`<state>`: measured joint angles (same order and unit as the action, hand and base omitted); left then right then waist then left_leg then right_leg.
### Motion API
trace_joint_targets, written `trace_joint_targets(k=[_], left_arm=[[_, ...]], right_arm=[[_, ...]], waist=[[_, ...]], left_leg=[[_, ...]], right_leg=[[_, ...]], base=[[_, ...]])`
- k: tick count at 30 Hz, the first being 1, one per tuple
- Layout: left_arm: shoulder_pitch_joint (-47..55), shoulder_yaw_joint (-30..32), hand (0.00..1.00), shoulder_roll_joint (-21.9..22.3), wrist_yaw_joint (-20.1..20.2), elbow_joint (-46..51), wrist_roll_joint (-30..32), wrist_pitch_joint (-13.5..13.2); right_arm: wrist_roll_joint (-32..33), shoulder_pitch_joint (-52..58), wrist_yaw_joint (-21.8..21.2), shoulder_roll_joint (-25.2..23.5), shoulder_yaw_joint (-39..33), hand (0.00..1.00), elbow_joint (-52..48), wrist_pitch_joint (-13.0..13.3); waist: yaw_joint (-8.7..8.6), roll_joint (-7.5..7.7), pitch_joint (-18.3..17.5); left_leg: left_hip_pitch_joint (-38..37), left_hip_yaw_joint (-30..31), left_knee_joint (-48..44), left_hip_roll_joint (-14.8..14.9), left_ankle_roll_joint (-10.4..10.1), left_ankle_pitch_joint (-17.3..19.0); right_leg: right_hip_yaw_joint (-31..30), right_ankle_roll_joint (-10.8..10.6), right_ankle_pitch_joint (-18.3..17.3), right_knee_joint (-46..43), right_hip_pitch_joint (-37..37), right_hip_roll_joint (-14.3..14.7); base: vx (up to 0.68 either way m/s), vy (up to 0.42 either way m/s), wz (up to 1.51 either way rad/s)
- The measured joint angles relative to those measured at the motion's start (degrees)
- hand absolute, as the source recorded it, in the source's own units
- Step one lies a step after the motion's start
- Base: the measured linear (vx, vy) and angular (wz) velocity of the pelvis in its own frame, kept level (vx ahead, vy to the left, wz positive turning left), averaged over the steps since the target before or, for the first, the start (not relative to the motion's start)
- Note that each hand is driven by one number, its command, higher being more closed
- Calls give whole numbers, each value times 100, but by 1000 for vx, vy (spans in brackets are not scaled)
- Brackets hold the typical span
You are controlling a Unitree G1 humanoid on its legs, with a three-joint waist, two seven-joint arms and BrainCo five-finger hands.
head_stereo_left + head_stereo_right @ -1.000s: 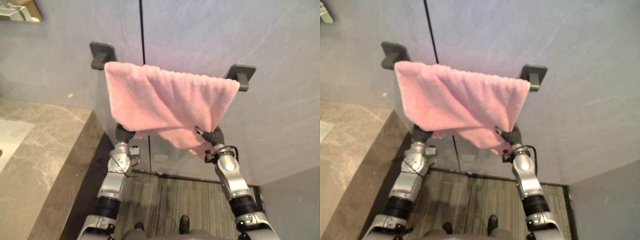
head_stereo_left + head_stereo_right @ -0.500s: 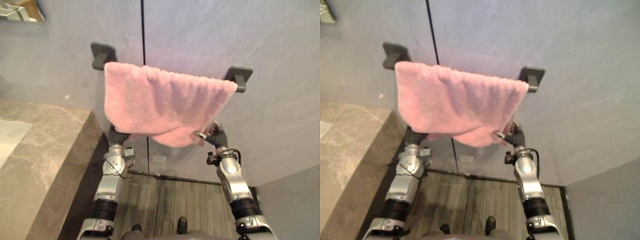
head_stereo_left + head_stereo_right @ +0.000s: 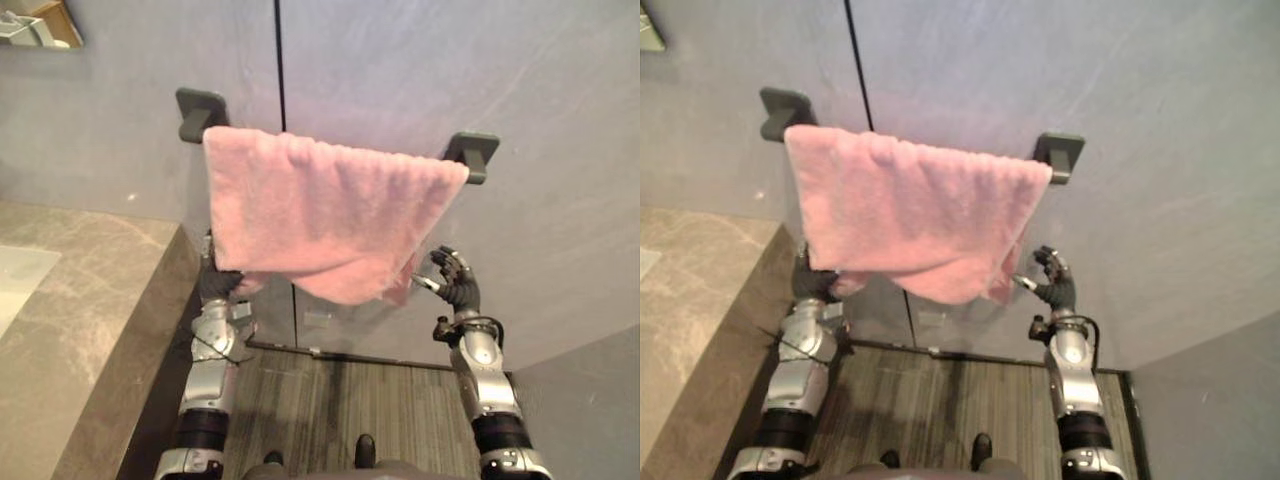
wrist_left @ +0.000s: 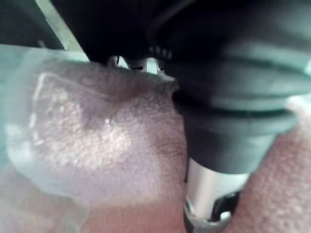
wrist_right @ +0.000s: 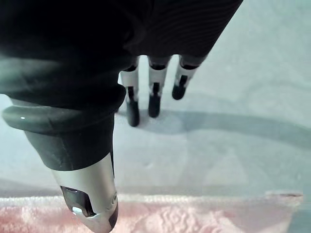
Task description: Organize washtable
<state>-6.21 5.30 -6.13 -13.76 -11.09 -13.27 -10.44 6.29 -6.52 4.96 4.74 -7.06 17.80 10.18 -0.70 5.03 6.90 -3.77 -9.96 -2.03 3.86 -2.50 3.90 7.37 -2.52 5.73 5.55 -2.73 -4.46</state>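
The right hand [image 3: 452, 282] is spread and holds nothing. Its fingers [image 5: 154, 97] are straight toward the grey wall [image 3: 420, 70], near the lower right corner of the pink towel [image 3: 320, 215] but apart from it. The left hand [image 3: 214, 282] lies against the towel's lower left corner; whether it grips there I cannot tell. The towel hangs between the left bracket [image 3: 200, 112] and the right bracket [image 3: 472, 155], its long axis along the wall. The table [image 3: 90, 300] edge is close on the left, and open wall lies on the right.
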Motion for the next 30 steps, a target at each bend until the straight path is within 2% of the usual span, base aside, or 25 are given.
trace_joint_targets(k=[5,10,13,17,22,30], left_arm=[[556,129,0,254,56,570,-3,-6],[1133,209,0,530,144,1277,56,-25],[1379,181,0,628,259,1581,182,-119],[1547,87,0,698,367,1632,309,-127],[1905,-86,0,700,404,2172,448,-129],[2121,-125,0,703,623,2246,502,-138]], right_arm=[[-4,443,-19,-147,-221,0,-544,2],[-22,961,-113,-276,-329,0,-1066,20],[-80,1236,-276,-396,-271,0,-1410,39],[-203,1516,-431,-440,-76,0,-1783,75],[-243,1624,-623,-484,164,0,-1934,84],[-429,1736,-640,-490,364,0,-2159,103]], waist=[[-4,-79,-46],[-2,-253,-150],[0,-256,-154],[-10,-256,-154],[23,-229,-166],[53,-224,-164]], left_leg=[[-8,15,25,-10,0,0],[-108,52,220,-38,3,-83],[-110,68,230,-41,2,-83],[-163,135,368,-85,23,-142],[-205,154,411,-104,24,-142],[-206,161,406,-99,30,-135]], right_leg=[[25,-15,-11,0,-7,-8],[71,-41,-32,0,-39,-21],[91,-45,-35,0,-49,-28],[175,-75,-55,0,-77,-63],[191,-133,-106,-38,-96,-86],[207,-144,-117,-46,-104,-92]], base=[[0,0,1],[-8,-6,4],[-34,-8,4],[-32,-4,10],[-6,1,2],[-10,-5,0]])
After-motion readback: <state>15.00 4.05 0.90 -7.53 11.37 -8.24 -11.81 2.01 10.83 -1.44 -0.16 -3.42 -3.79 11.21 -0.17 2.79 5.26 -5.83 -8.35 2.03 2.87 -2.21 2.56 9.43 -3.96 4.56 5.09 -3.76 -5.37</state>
